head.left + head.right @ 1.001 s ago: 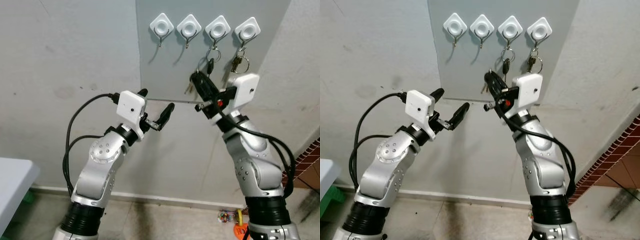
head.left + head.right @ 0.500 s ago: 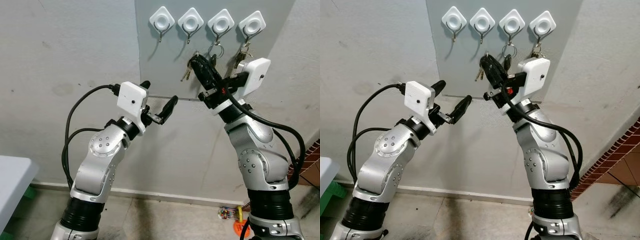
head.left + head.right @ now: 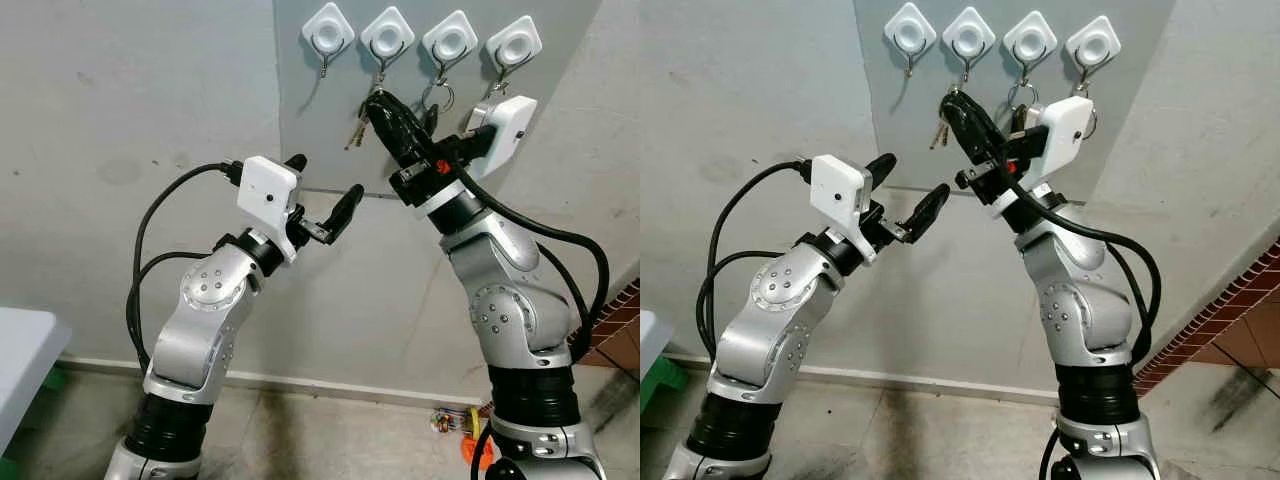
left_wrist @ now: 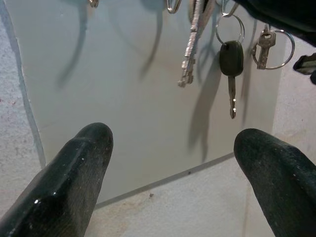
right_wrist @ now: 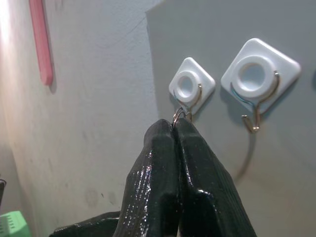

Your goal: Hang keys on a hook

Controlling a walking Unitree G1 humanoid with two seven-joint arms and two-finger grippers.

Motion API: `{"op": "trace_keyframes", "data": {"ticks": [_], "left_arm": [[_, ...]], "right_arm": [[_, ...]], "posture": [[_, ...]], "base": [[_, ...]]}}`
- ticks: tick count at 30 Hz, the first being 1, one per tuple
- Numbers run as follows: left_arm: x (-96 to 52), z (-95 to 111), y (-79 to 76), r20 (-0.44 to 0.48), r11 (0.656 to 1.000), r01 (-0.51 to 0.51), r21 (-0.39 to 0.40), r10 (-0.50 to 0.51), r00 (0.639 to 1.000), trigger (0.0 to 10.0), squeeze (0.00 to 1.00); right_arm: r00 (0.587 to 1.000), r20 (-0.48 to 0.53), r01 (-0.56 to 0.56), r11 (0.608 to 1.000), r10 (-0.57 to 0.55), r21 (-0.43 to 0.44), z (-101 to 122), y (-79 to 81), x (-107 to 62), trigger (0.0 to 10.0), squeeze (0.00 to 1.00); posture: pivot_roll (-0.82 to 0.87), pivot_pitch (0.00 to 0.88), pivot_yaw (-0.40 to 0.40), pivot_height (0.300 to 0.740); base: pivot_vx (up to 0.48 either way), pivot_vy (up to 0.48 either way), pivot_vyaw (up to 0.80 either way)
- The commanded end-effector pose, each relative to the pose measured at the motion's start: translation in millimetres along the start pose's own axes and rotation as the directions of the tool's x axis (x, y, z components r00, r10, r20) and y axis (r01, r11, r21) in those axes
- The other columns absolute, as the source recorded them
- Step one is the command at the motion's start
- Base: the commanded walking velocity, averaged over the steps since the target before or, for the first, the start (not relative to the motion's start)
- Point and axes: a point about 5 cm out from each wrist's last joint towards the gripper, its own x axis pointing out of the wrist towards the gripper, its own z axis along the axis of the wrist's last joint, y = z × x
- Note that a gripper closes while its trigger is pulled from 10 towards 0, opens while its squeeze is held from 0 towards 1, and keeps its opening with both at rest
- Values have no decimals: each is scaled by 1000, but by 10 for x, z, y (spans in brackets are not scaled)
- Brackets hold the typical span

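Four white diamond-shaped hooks sit in a row on a grey wall panel [image 3: 310, 120]. My right gripper [image 3: 375, 98] is raised just below the second hook from the left [image 3: 388, 33] and is shut on a bunch of silver keys [image 3: 355, 134] that dangles to its left. In the right wrist view the key ring [image 5: 177, 116] pokes out between the closed fingertips, right under a hook's metal prong [image 5: 190, 90]. The third hook [image 3: 450, 36] carries a ring with a black key [image 4: 231, 58]. My left gripper [image 3: 322, 186] hovers open, lower and to the left, holding nothing.
More keys hang from the fourth hook [image 3: 514, 42], partly hidden behind my right wrist camera box [image 3: 505, 122]. A white table corner [image 3: 20, 350] is at the lower left. Small colourful objects [image 3: 455, 425] lie on the floor by the wall.
My right gripper has risen and moved left with the keys, from lower down and slightly right of the second hook to just under it. The left arm has barely moved.
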Motion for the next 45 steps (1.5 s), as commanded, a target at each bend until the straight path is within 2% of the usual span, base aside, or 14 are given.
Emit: {"op": "trace_keyframes", "data": {"ticks": [1, 24, 41, 45], "left_arm": [[18, 95, -20, 28, 1000, 11, 13, -11, 1000, 10000, 0], [15, 139, -60, 39, 1000, 21, -13, -20, 999, 10000, 0], [6, 146, -73, 41, 999, 22, -26, -21, 999, 10000, 0], [10, 152, -66, 42, 999, 20, -32, -19, 999, 10000, 0]], "right_arm": [[1000, 12, -17, 1000, 17, 4, 29, 19, 45, 10000, 0], [997, 65, 36, 994, -43, 100, -18, -188, 186, 10000, 0], [992, 106, 52, 984, -70, 169, 31, -302, 206, 10000, 0], [989, 122, 59, 975, -86, 214, 33, -328, 195, 10000, 0]], "posture": [[-5, 104, -2, 740], [3, 106, -2, 740], [3, 109, -2, 740], [3, 110, 0, 740]], "base": [[0, 0, 0], [0, 0, 0], [0, 0, 0], [0, 0, 0]]}}
